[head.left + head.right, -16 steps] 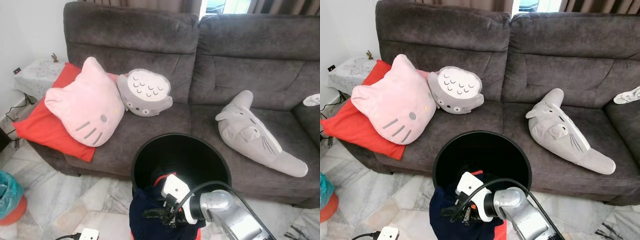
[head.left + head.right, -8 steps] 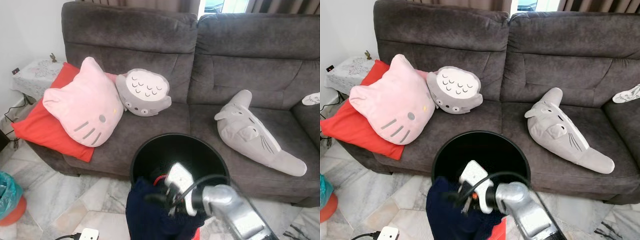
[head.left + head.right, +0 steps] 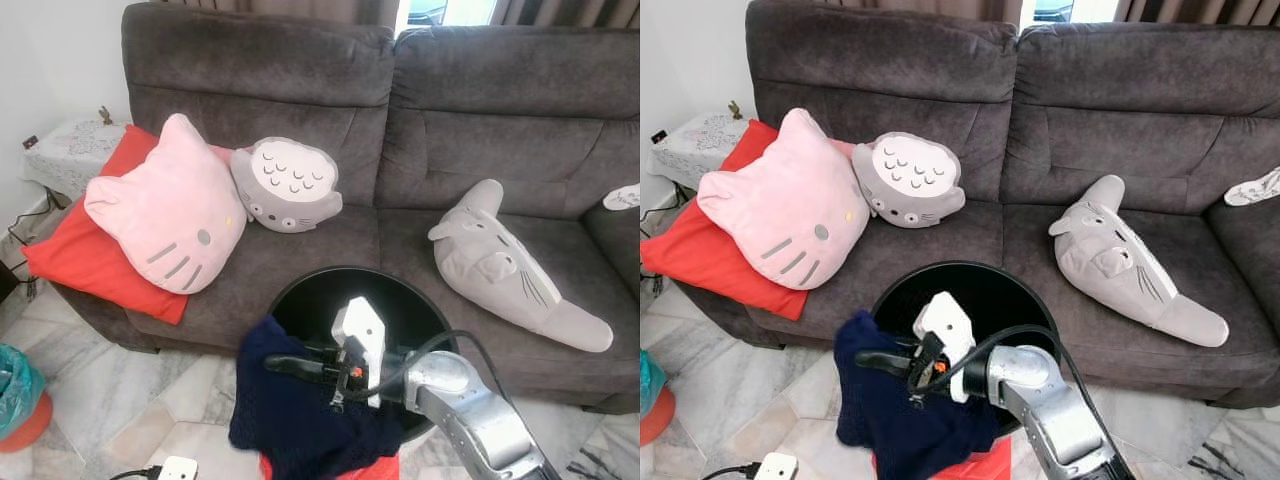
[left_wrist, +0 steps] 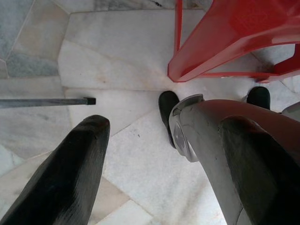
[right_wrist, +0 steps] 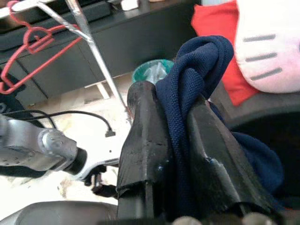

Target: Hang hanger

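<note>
Cloth (image 3: pixel 300 410), dark navy, is pinched between the right tool's (image 5: pixel 180 154) black fingers and hangs over the rim of the black bin (image 3: pixel 420 300) before the sofa (image 3: pixel 300 60). A red hanger (image 5: pixel 28 42) hangs on a metal rack (image 5: pixel 89 42) off to the side. Lifting well should mean raising the cloth clear of the bin without loosening. Left tool (image 4: pixel 154 154) hangs spread apart over the floor (image 4: pixel 117 61).

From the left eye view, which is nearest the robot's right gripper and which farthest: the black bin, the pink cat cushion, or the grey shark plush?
Measured from the right gripper, which holds a navy garment:
1. Black bin, directly behind the fingers.
2. Pink cat cushion, up on the sofa's left side.
3. Grey shark plush, on the sofa's right seat, farthest.
</note>
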You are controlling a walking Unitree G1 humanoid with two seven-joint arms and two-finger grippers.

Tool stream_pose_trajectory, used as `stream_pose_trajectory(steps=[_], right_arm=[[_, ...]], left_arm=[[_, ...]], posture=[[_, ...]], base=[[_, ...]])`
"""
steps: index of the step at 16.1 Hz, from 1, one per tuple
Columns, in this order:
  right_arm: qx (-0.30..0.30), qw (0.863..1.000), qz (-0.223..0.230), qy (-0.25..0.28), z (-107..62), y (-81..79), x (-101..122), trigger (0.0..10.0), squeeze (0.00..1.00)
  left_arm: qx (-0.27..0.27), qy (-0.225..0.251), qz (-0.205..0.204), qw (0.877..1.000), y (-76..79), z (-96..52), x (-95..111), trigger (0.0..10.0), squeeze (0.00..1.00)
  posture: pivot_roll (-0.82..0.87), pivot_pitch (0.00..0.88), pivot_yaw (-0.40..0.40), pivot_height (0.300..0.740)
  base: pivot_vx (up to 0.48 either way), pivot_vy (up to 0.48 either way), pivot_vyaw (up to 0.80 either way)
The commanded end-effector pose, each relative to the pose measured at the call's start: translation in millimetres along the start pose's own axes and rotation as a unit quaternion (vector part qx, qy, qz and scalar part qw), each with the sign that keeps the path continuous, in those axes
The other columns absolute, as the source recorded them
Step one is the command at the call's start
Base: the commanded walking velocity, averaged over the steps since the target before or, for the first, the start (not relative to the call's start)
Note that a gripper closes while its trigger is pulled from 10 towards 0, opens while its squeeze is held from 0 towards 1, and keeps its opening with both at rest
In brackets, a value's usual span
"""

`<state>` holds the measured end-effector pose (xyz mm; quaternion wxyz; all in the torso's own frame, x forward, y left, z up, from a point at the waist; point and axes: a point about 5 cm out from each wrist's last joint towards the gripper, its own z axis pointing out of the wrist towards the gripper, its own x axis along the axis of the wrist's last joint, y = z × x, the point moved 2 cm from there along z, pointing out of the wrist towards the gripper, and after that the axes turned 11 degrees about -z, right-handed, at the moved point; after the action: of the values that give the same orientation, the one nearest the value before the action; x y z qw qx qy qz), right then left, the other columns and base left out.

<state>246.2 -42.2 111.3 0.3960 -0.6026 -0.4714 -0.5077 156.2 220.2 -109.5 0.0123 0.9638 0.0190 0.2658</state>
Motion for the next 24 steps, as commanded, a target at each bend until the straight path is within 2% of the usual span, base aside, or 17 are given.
stream_pose_trajectory(steps=[1,5,9,10,17,18,20,21,23,24], right_arm=[[0.022,1.0,-0.013,0.011,1.3,-7.4,7,0.0,0.0],[0.032,0.999,-0.015,-0.002,-1.6,-11.2,3,0.0,0.0],[0.039,0.998,-0.028,0.037,2.3,-12.3,19,0.0,0.0],[0.037,0.997,-0.025,0.061,6.3,-14.7,27,0.0,0.0],[0.067,0.991,-0.004,0.116,26.1,-37.8,43,0.0,0.0],[0.053,0.992,0.0,0.117,28.2,-36.1,42,0.0,0.0],[-0.038,0.992,0.02,0.119,29.5,-18.0,37,0.0,0.0],[-0.089,0.988,0.029,0.125,27.0,-8.1,35,0.0,0.0],[-0.133,0.981,0.036,0.137,19.9,-3.6,35,0.0,0.0],[-0.178,0.974,0.031,0.137,13.4,1.7,34,0.0,0.0]], left_arm=[[0.007,0.001,-0.002,1.0,-1.7,-0.5,-1,10.0,0.0],[0.017,0.042,-0.042,0.998,-2.6,-1.4,5,10.0,0.0],[0.012,0.048,-0.024,0.998,-2.1,-1.4,7,10.0,0.0],[0.013,0.047,-0.023,0.999,-2.3,-1.5,7,10.0,0.0],[0.013,0.039,-0.026,0.999,-2.6,-1.5,4,10.0,0.0],[0.014,0.039,-0.026,0.999,-2.8,-1.5,4,10.0,0.0],[0.016,0.039,-0.026,0.999,-3.2,-1.6,4,10.0,0.0],[0.016,0.038,-0.027,0.999,-3.3,-1.6,4,10.0,0.0],[0.016,0.037,-0.026,0.999,-3.6,-1.6,4,10.0,0.0],[0.015,0.035,-0.024,0.999,-4.0,-1.7,4,10.0,0.0]], posture=[[-0.05,0.0,0.007,0.74],[-0.04,0.0,0.005,0.74],[-0.04,0.0,0.012,0.74],[-0.04,0.0,0.012,0.74],[-0.04,0.0,0.007,0.74],[-0.04,0.0,0.006,0.74],[-0.04,0.0,0.004,0.74],[-0.04,0.0,0.004,0.74],[-0.04,0.0,0.006,0.74],[-0.05,0.0,0.01,0.74]], base=[[0.0,0.0,0.0],[0.0,0.0,0.0],[0.0,0.0,0.0],[0.0,0.0,0.0],[0.0,0.0,0.0],[0.0,0.0,0.0],[0.0,0.0,0.0],[0.0,0.0,0.0],[0.0,0.0,0.0],[0.0,0.0,0.0]])
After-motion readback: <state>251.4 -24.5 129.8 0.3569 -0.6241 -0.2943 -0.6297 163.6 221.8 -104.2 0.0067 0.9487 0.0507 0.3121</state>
